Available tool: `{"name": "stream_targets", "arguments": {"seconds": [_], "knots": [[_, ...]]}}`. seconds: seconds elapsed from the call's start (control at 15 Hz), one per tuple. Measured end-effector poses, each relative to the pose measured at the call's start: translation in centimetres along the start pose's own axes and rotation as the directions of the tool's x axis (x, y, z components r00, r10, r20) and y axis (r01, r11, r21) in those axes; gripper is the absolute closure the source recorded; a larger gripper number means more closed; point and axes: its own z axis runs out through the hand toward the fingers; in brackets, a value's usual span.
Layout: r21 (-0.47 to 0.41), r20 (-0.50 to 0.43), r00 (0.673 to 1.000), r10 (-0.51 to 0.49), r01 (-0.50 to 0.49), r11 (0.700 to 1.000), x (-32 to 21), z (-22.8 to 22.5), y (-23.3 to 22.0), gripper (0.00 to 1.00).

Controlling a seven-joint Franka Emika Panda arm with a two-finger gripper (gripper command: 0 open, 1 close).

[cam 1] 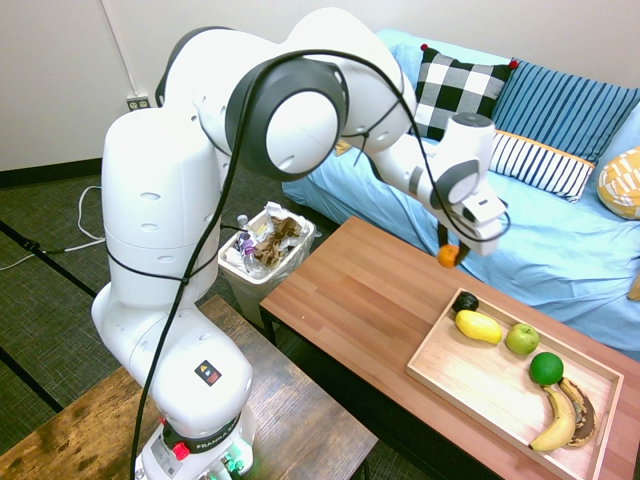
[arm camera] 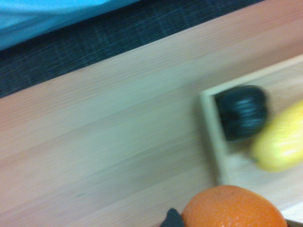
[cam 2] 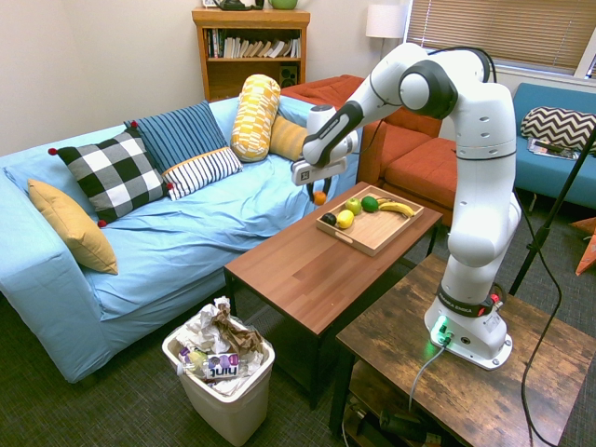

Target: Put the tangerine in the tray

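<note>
Tangerine: the tangerine (cam 1: 447, 256) hangs in the air under the pincer (cam 1: 449, 252), above the bare wood of the desk (cam 1: 350, 290), just short of the tray's near end.
Pincer: clamped on the tangerine, pointing straight down; the wrist view shows the fruit's orange top close up at the lower edge.
Tray: the tray (cam 1: 440, 372) sits at the far right end of the desk, its rim corner showing in the wrist view next to the dark fruit.
Done: the fruit is picked up and lifted clear of the desk, as I judge it.
Left: carry it over the tray's rim, lower it onto a bare patch of the base, let go.
Room in tray: the side of the base nearest the robot looks bare, so there seems to be space.
Count, tangerine: one.
Count, tray: one.
Count, fruit in tray: one dark fruit (cam 1: 465, 301), one yellow fruit (cam 1: 478, 326), one green apple (cam 1: 521, 339), one lime (cam 1: 546, 368), two bananas (cam 1: 556, 425), one of them browned.
Count, waste bin: one (cam 1: 265, 255), full, on the floor beside the desk.
</note>
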Motion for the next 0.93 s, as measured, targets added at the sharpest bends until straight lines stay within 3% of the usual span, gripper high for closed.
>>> {"name": "stream_targets", "arguments": {"seconds": [0.27,0.47,0.93], "knots": [[-0.104,-0.005,0.991,0.133,-0.133,0.986,9.0,5.4,8.0,1.00],[-0.191,0.019,0.984,0.177,-0.170,0.967,10.6,11.4,11.5,1.00],[-0.244,0.043,0.982,0.185,-0.169,0.955,10.5,20.3,11.3,1.00]]}}
